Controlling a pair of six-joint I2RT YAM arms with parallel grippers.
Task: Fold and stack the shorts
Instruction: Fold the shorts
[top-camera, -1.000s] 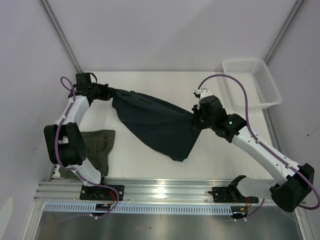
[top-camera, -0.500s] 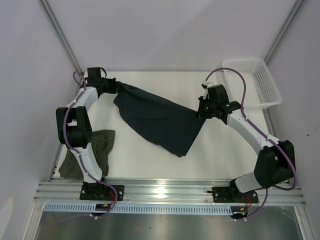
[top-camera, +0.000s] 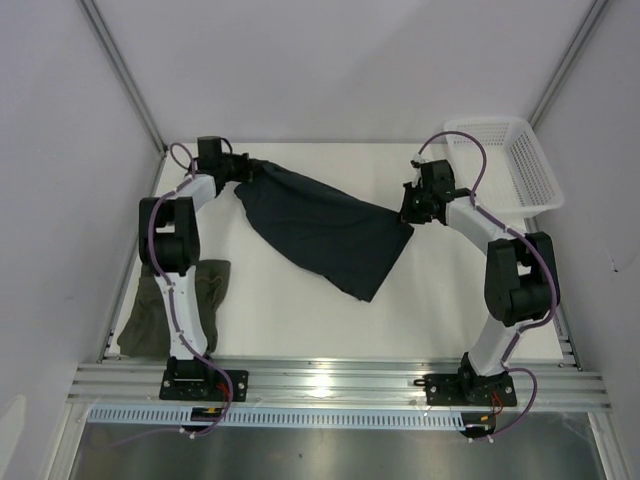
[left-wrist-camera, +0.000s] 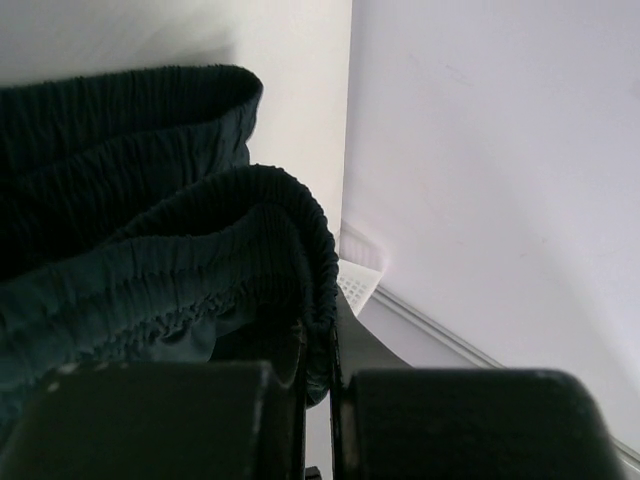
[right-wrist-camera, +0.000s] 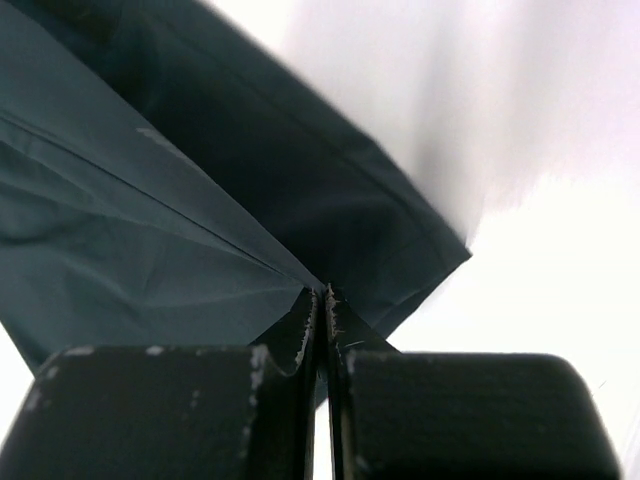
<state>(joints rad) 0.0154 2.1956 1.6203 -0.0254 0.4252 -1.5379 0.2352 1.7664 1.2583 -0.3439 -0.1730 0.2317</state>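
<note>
Gripped tight by the left hand (top-camera: 240, 169) and the right hand (top-camera: 406, 214), the navy shorts (top-camera: 325, 232) are now held nearer the table's (top-camera: 300, 320) far edge, likely stretched for laying flat.

White table (top-camera: 300, 330) between pale lilac walls (top-camera: 350, 60), perhaps fabric panels.

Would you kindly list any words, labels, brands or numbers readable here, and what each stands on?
No text can be read.
The navy shorts show a pale speck in the right wrist view, too blurred to read.
The olive shorts and white basket bear nothing written.
</note>
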